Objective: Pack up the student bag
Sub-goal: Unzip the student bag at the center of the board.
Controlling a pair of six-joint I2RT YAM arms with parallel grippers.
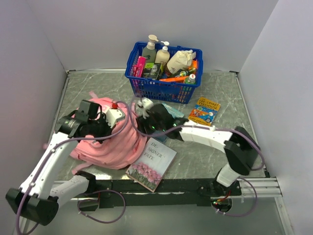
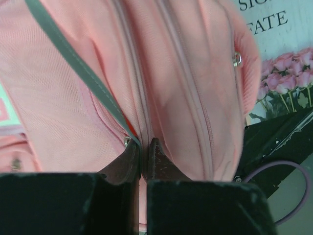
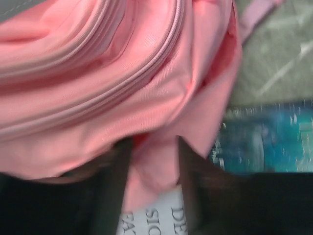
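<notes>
We pinch the bag [image 1: 111, 146] by its zip [image 2: 131, 73] with the left jaws, likely to steady it, while the right jaws stand parted around loose fabric.

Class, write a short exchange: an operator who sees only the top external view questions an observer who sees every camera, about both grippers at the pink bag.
Operator: From above I can't see the fingertips. Is the left gripper gripping the student bag?
Observer: Yes. Its wrist view shows it pinched shut on a zip seam.
Operator: And the right gripper?
Observer: Its fingers stand apart, with a fold of the bag between them and the book showing beneath.
</notes>
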